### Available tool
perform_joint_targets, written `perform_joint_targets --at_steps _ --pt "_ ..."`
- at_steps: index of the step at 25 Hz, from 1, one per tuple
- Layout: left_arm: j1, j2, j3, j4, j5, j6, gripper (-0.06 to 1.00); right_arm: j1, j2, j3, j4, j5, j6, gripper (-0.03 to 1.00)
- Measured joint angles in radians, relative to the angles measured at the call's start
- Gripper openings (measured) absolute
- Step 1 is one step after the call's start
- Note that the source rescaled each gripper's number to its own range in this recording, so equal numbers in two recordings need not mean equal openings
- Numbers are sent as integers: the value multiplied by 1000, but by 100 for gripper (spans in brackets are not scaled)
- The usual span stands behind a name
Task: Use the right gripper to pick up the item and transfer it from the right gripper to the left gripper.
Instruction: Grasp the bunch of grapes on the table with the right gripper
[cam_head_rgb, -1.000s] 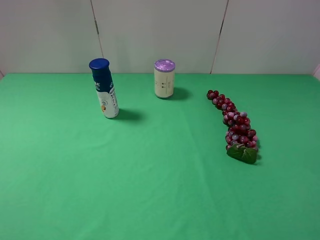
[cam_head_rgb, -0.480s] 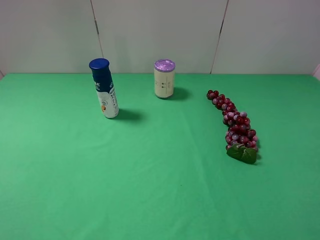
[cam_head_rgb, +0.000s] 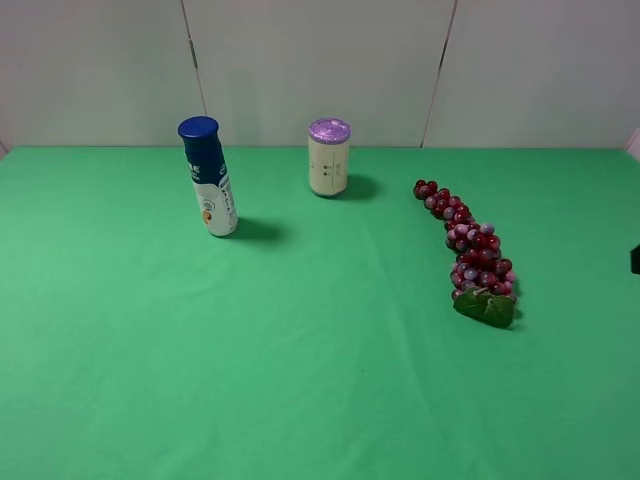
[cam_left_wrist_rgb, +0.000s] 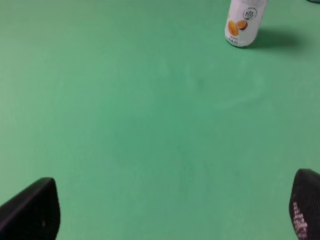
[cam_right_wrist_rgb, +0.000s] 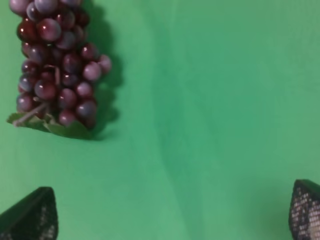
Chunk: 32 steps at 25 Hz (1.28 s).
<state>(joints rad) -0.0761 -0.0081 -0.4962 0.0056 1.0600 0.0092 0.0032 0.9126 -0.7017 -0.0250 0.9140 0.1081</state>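
Tabletop (cam_head_rgb: 300, 400) cover: matte green cloth, smooth, with faint soft creases in the right wrist view. Left tool (cam_left_wrist_rgb: 167, 212): released, black rounded tips spread wide, only cloth between them. Right tool (cam_right_wrist_rgb: 167, 215): also released, tips wide apart. One pad (cam_right_wrist_rgb: 306, 212) shows a fine cross-hatched grip texture. It sits over bare cloth near the item (cam_right_wrist_rgb: 57, 65), off its leaf end, not touching.

In the high view the item (cam_head_rgb: 475, 250) is a long tapering bunch of plastic grapes, glossy round beads in dark red and frosted pink, lying flat on the right half of the tabletop. Its broad end with the crinkled green leaf (cam_head_rgb: 486, 308) is nearest. The thin tail curves away toward the back.

Further back on the left half: bottle (cam_head_rgb: 208, 180), a slim white cylinder with a printed label and glossy blue cap, standing. Behind that, near centre: jar (cam_head_rgb: 329, 158), a squat cream cylinder with a flat purple lid, upright. Both stand well apart from the item.

Back: plain pale wall panels (cam_head_rgb: 320, 60) with thin dark seams.
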Motion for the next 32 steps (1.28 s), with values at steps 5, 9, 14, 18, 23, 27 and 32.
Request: perform_joint_targets --at_steps 5,9,14,18,23,27,32 --pt "0 0 0 0 0 0 100 166 281 -128 -30 -95 85 100" --pt "0 0 0 0 0 0 100 230 442 -202 -28 -175 102 100" --pt "0 0 0 0 0 0 100 244 573 -258 18 -230 71 100" --pt "0 0 0 0 0 0 100 244 654 -273 73 -269 26 100" --pt "0 0 0 0 0 0 100 244 762 -274 54 -289 57 100" --pt "0 0 0 1 0 0 100 236 797 -274 39 -312 70 100" --pt "0 0 0 1 0 0 100 217 803 -274 35 -344 74 100"
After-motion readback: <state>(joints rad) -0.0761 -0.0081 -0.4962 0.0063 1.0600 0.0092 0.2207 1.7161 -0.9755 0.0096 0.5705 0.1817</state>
